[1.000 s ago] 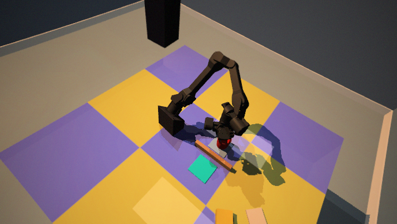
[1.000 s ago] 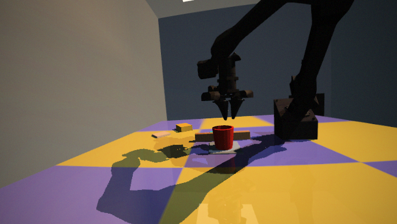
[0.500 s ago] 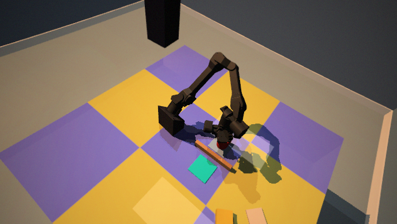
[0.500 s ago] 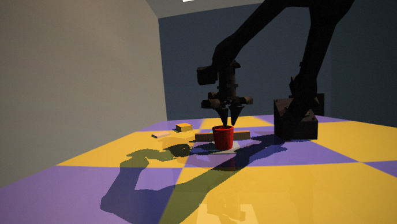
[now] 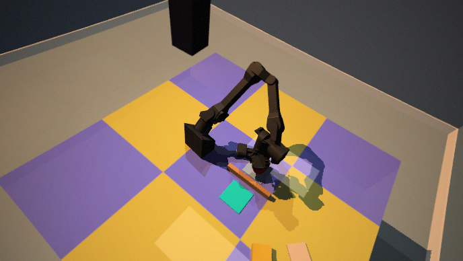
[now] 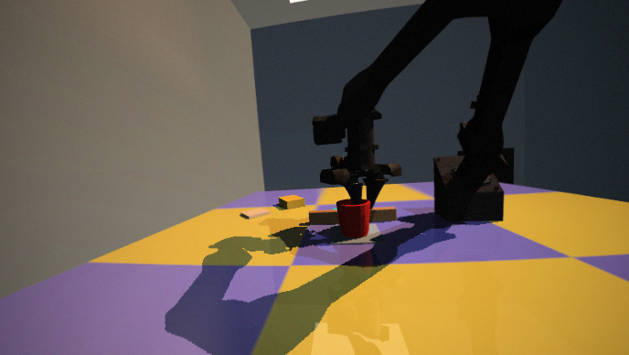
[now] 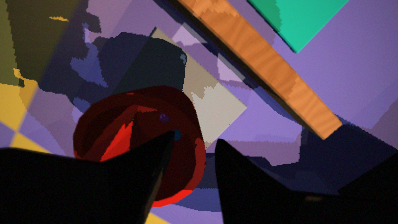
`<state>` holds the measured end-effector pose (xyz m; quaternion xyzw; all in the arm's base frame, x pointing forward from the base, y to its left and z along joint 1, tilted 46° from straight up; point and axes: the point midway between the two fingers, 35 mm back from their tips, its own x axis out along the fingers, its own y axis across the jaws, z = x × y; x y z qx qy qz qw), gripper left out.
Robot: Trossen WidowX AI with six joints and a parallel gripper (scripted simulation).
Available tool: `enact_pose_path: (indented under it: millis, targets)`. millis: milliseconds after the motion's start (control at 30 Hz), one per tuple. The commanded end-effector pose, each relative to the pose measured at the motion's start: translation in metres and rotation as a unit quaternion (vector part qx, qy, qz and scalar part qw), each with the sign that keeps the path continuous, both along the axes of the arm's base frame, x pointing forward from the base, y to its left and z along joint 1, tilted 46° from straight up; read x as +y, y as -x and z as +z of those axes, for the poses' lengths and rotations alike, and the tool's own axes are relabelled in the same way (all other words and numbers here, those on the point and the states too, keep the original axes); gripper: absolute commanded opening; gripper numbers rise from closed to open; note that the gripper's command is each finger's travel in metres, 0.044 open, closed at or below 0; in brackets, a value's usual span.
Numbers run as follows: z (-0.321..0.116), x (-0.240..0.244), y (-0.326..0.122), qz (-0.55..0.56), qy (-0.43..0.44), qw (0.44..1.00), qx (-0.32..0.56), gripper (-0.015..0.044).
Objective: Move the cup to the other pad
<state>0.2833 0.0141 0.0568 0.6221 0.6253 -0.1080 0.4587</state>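
Pincer [image 6: 364, 194] fingers straddle the red cup's [image 6: 353, 218] rim, one inside and one outside, partly apart and gripping nothing yet. Near the tabletop's middle, the cup stands on its grey pad [image 7: 220, 102], a wooden bar [image 5: 250, 180] between it and the green pad [image 5: 236, 196].

the floor [image 5: 141, 124] is a checker of large purple and yellow squares, ringed by a plain tan border [image 5: 67, 67]. low peach-edged walls [image 5: 441, 188] close it in, dark blue-grey beyond. a black pillar [image 5: 189, 23] stands far behind the end effector. a bright ceiling light [image 6: 299, 1] casts hard shadows [image 6: 238, 284] across the tiles.
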Motion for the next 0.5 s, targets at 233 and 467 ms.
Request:
enact_pose_path:
  millis: [233, 467]
  targets:
    - [-0.0085, 0.0111, 0.0003, 0.001, -0.006, 1.0, 0.003, 0.0148]
    - [-0.0077, 0.009, -0.0004, 0.001, -0.002, 1.0, 0.001, 0.0043]
